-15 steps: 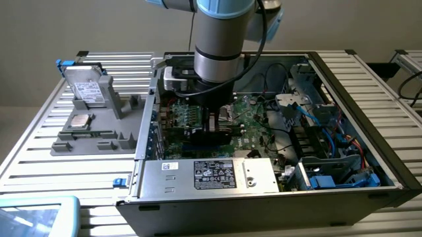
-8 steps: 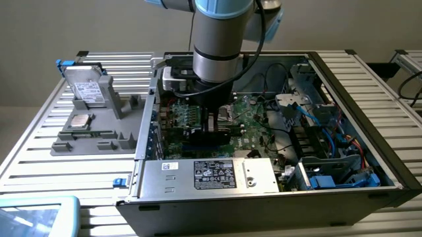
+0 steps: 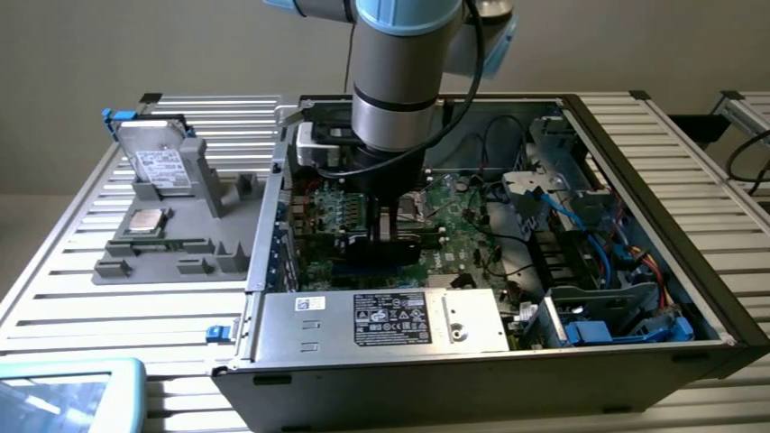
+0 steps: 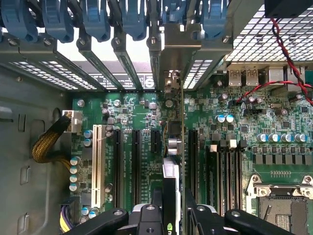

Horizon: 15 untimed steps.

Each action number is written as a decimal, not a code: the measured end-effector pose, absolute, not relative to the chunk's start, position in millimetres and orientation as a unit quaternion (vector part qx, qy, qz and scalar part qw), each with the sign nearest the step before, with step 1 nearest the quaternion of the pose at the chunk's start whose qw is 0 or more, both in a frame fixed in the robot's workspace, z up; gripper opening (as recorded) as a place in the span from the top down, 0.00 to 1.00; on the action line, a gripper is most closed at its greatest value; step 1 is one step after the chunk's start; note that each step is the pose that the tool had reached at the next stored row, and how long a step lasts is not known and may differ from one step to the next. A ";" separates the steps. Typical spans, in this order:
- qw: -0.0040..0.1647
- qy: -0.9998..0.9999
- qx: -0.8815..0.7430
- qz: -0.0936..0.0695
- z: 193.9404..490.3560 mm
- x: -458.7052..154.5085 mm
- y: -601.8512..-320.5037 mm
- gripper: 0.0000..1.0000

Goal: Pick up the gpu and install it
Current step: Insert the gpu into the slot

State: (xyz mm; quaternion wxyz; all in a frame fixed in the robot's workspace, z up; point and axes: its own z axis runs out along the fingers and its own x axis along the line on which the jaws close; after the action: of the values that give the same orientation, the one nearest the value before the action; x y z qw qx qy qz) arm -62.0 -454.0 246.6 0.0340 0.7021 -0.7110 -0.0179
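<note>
Inside the open computer case (image 3: 650, 144) my gripper (image 3: 385, 227) is low over the green motherboard (image 3: 463, 212), shut on the gpu (image 3: 385, 245), which shows as a dark block under the fingers. In the wrist view the gpu (image 4: 174, 147) stands edge-on between my two black fingers (image 4: 152, 215), with my gripper (image 4: 172, 213) clamped on its near end. The card runs along the row of expansion slots (image 4: 136, 161). Its metal bracket (image 4: 176, 46) reaches the rear slot openings. Whether its edge sits in a slot I cannot tell.
A grey fixture (image 3: 180, 248) at the exterior view's left carries a silver hard drive (image 3: 162, 162) and a small chip (image 3: 147, 221). The power supply (image 3: 379, 320) lies at the case front, with the drive cage and blue cables (image 3: 608, 271) at the right. Blue slot latches (image 4: 98, 19), red wires (image 4: 288, 54) and the CPU socket (image 4: 281, 205) surround the card.
</note>
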 end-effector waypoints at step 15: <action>0.034 -0.711 0.702 -0.018 245.2 -62.1 -454.6 0.73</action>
State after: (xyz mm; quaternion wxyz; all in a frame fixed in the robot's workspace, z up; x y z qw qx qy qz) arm -62.1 -454.6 245.2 0.0339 0.7021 -0.7110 -0.0180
